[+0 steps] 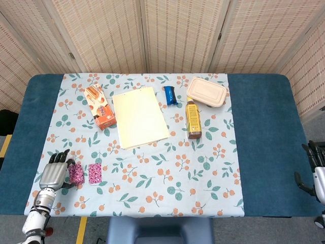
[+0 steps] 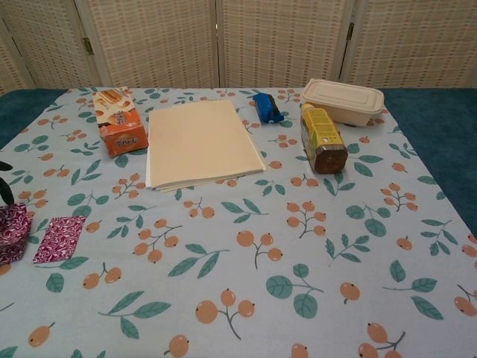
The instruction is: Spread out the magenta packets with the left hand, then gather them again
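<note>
Three magenta packets are near the table's front left. One magenta packet [image 1: 95, 173] [image 2: 59, 239] lies free on the cloth. Another magenta packet [image 1: 76, 174] [image 2: 11, 232] sits just left of it, under the one in my left hand [image 1: 53, 173]. That hand lies palm down at the cloth's left edge with its fingers [image 1: 61, 156] spread, holding the third packet. The chest view shows only a dark fingertip at its left border. My right hand [image 1: 314, 165] hangs off the table's right side, partly cut by the frame, with nothing in it.
An orange snack box [image 1: 100, 105], a cream folder [image 1: 139, 116], a blue packet [image 1: 170, 95], a lying bottle [image 1: 192, 119] and a beige lidded container [image 1: 206, 92] occupy the far half of the floral cloth [image 1: 167, 173].
</note>
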Controlling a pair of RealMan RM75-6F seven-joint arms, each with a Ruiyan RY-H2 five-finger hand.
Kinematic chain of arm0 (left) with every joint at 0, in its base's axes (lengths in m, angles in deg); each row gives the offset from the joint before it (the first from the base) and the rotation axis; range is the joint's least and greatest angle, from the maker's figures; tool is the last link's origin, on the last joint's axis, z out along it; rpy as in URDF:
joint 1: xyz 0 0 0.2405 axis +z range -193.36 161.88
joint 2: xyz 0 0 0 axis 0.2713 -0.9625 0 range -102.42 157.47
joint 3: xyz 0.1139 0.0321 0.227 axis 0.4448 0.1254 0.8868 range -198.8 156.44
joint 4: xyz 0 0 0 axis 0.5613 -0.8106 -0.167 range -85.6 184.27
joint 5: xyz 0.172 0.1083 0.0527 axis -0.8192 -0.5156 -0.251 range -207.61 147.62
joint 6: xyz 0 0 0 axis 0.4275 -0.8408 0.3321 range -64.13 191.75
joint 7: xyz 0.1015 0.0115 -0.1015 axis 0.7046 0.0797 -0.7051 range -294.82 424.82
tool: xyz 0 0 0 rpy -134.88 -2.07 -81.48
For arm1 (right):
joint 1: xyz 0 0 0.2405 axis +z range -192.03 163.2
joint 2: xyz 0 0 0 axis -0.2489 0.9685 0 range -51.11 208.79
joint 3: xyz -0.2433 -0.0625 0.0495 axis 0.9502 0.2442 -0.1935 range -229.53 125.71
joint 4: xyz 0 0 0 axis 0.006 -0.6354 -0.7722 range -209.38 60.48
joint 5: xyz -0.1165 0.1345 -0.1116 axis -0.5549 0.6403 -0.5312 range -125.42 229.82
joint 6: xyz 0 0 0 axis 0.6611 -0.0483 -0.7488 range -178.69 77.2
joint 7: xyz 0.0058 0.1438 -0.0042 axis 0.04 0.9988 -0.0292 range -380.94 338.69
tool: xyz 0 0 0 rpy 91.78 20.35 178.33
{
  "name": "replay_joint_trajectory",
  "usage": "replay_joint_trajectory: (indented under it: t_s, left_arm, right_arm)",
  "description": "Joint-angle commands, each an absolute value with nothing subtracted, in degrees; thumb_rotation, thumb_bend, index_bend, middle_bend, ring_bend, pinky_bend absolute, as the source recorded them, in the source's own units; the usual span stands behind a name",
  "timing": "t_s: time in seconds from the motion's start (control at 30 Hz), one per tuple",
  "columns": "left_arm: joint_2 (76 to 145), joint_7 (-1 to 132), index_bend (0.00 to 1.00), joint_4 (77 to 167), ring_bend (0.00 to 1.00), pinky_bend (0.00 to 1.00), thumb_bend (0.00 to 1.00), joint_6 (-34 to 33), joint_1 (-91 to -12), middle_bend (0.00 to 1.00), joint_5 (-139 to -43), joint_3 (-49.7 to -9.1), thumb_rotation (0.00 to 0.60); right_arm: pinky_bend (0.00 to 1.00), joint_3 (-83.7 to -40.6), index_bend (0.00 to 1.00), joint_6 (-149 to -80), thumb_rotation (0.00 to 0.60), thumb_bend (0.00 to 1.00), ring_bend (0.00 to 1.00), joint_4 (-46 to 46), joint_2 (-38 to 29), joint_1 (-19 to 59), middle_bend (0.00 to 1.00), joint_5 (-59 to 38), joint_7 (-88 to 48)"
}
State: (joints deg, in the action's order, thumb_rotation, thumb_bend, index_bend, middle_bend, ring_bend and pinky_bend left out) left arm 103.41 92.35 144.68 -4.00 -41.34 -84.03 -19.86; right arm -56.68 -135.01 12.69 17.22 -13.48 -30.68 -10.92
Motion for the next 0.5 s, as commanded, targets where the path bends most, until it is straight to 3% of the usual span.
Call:
replay_joint_trajectory:
  t_s: [0.03, 0.5]
  left_arm:
    - [103.5, 92.9, 0.32, 144.5, 0.00, 0.00, 0.23, -3.7, -41.1, 0.01, -83.4, -20.0, 0.579]
    - [104.9, 93.6, 0.32, 142.5, 0.00, 0.00, 0.23, -2.0, -40.4, 0.01, -82.8, -20.7, 0.582]
  right_arm:
    - [0.00, -56.7, 0.00, -135.1, 0.600, 0.46, 0.00, 12.8, 17.3, -13.5, 0.00, -30.6, -11.0]
    - [0.00, -56.5, 0.00, -135.0, 0.600, 0.45, 0.00, 12.8, 17.2, -13.5, 0.00, -30.5, -11.0]
